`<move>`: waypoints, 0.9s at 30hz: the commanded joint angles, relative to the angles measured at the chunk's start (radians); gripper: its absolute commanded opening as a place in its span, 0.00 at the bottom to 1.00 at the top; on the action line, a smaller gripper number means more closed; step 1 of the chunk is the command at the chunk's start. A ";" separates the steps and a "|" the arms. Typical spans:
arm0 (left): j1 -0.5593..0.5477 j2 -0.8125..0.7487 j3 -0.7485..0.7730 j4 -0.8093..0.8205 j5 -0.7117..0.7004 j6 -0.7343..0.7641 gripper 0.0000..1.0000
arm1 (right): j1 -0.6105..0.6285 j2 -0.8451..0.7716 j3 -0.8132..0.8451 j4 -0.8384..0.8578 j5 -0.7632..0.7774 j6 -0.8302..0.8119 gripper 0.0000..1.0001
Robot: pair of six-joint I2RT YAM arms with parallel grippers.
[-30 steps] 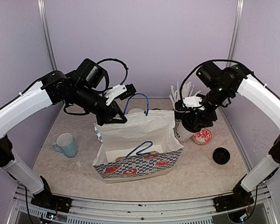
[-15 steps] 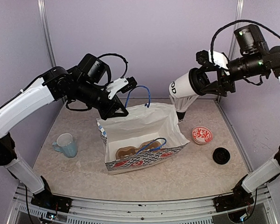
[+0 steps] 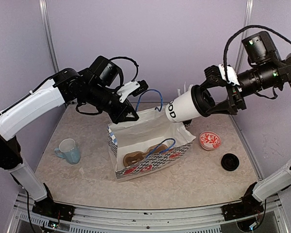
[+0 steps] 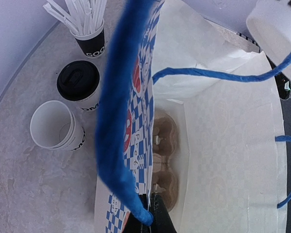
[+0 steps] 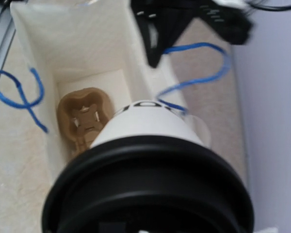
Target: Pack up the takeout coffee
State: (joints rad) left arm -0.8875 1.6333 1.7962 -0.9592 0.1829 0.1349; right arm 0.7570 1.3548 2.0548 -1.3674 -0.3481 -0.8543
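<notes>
Over the bag's right rim: the held cup (image 3: 181, 108), a smooth white paper cone with black lettering near its base, lies almost on its side in the air, base toward the opening.
Right gripper (image 3: 209, 100): clamped round that cup's glossy black lid end.
Left gripper (image 3: 130, 115): pinched tight on the paper bag (image 3: 155, 138) at its back rim, by the blue cord handle (image 4: 117, 111).
Bag: crinkled white paper, blue checks and red print outside, mouth open.
Cup carrier (image 4: 163, 160): lumpy brown moulded pulp, flat on the bag's floor.
Behind the bag: a lidded cup (image 4: 78, 83) and an open cup (image 4: 52, 127), both white paper, just beside each other.
Table (image 3: 208, 179): mottled beige; a glazed light-blue mug (image 3: 69, 149) and a loose round black lid (image 3: 230, 161).
</notes>
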 commanded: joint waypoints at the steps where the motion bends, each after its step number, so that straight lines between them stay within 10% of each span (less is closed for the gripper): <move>1: -0.007 0.011 0.040 -0.001 0.013 -0.011 0.00 | 0.074 0.033 -0.018 -0.011 0.087 -0.019 0.52; 27: -0.020 -0.048 -0.043 0.057 0.056 0.039 0.02 | 0.353 0.273 -0.116 0.053 0.506 0.044 0.48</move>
State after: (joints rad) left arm -0.8993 1.6260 1.7649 -0.9237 0.2070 0.1650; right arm 1.0756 1.6215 1.9789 -1.3277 0.1001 -0.8433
